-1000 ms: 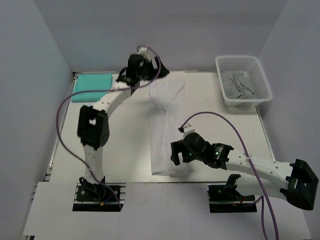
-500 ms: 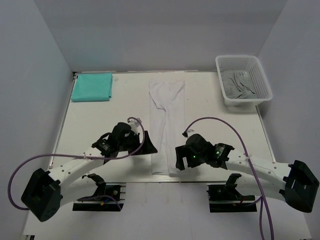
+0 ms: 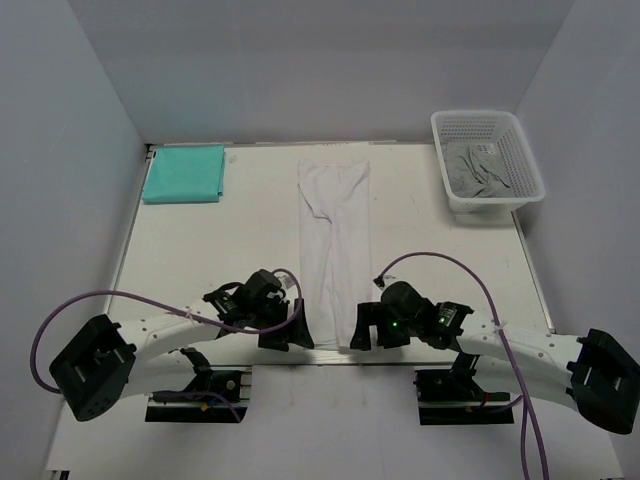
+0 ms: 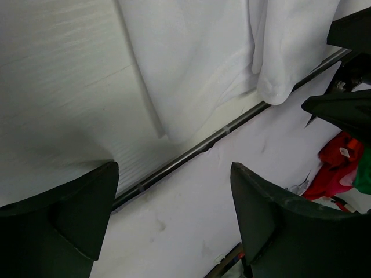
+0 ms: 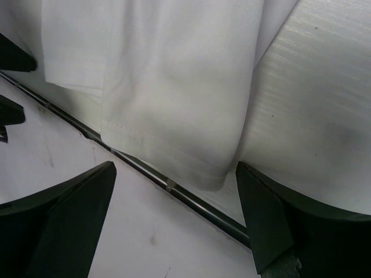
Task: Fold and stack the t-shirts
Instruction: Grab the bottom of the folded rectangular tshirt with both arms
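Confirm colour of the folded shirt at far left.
Folded shirt is plain teal; best in top external view.

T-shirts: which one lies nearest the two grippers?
The white t-shirt, a long strip in the middle; its near hem lies between left gripper and right gripper. The teal t-shirt lies folded at the far left corner.

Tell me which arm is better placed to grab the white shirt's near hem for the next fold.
Right, probably. The white t-shirt has its near hem squarely between the open right tool fingers. The left tool, also open, frames mostly bare table edge, with the cloth just beyond its fingertips.
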Robot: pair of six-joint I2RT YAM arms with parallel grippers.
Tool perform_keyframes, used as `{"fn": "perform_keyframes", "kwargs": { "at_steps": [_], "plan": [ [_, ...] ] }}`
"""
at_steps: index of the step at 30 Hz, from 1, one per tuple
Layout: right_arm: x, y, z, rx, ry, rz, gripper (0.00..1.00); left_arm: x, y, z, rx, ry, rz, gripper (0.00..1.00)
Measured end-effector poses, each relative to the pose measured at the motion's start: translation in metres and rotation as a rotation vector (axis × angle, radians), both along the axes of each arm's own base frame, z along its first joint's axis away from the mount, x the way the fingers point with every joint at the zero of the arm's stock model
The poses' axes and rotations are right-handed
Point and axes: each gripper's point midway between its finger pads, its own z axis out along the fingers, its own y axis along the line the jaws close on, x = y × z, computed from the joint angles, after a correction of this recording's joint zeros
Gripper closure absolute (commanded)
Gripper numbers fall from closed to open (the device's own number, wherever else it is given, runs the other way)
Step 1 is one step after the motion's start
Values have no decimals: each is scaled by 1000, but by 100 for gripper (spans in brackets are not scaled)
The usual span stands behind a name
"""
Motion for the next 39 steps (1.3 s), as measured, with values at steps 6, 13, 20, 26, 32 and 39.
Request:
{"fn": "perform_keyframes", "kwargs": {
  "at_steps": [6, 13, 20, 26, 32, 39],
  "plan": [
    [3, 1, 0, 27, 17, -55, 15, -5, -15, -4, -12, 20, -39, 24],
    [4, -3, -7, 22, 41, -93, 56, -2, -20, -14, 28, 10, -45, 55],
    [-1, -7, -17, -15, 81, -92, 94, 5, -26, -24, 65, 15, -46, 100],
    [-3, -6, -17, -36, 100, -69, 100, 11, -24, -22, 105, -8, -33, 100],
    [8, 0, -4, -55, 55, -49, 100, 22, -15, -10, 142, -82, -5, 100],
    [57, 9, 34, -61, -119, -134, 100, 56, -26, 17, 139, -199, 41, 100]
  ]
}}
